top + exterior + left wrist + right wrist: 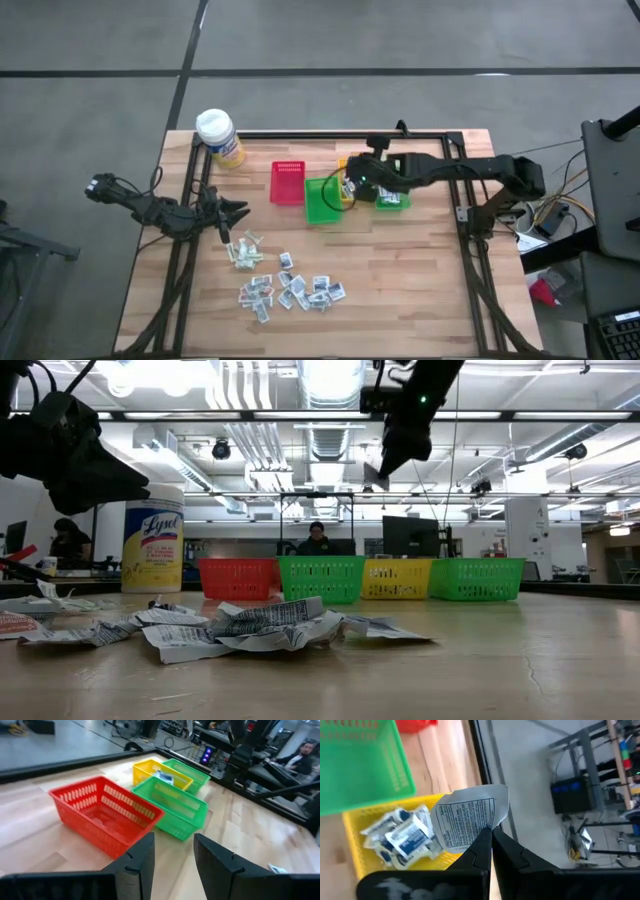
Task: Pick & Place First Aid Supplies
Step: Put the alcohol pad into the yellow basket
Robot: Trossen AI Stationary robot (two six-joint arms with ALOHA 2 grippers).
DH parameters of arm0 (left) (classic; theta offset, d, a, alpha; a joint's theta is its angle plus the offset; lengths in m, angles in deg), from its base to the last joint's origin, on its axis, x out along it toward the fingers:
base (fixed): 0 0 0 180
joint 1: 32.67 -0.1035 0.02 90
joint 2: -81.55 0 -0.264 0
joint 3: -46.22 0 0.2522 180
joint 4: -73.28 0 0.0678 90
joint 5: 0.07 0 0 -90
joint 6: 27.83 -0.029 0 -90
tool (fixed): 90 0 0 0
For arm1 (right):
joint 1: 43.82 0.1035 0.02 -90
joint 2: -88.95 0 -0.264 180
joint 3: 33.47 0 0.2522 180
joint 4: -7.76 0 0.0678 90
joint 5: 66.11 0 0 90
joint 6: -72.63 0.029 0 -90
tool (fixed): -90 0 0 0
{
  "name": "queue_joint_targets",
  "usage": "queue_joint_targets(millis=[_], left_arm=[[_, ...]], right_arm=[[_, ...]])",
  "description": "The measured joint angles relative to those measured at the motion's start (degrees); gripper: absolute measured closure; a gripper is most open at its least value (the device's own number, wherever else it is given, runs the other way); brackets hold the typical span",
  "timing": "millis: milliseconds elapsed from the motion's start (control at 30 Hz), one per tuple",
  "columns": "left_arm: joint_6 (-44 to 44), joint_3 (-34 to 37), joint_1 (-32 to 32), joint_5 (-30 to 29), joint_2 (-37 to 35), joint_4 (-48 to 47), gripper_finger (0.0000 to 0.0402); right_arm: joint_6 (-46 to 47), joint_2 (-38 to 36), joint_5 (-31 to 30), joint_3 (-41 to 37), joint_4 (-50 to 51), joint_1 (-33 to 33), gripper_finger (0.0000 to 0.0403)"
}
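We hold one packet (467,822) pinched by a corner in our right gripper (491,836), above the yellow bin (355,827) at the table's twelve o'clock. A corner pinch could let it flutter past the rim on release. Our left gripper (172,857) waits, fingers apart and empty, near nine o'clock beside the loose packets (290,285).

Open lab hall (exposed ducts (330,380), monitors (410,535)).

The wooden table (400,290) holds a pile of small packets (285,285), four little baskets (288,182) and a big tub (218,136).
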Motion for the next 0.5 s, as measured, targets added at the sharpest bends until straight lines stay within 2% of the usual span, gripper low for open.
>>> queue_joint_targets(millis=[200, 500], left_arm=[[-0.41, 0.00, -0.02, -3.31, 0.00, -0.01, 0.0271], [-0.41, 0.00, 0.00, -3.39, 0.00, -0.02, 0.0271]], right_arm=[[-2.85, 3.26, 11.81, 2.82, -0.16, -5.59, 0.0394], [-5.91, 6.74, 17.63, 9.21, 3.73, -10.99, 0.0394]])
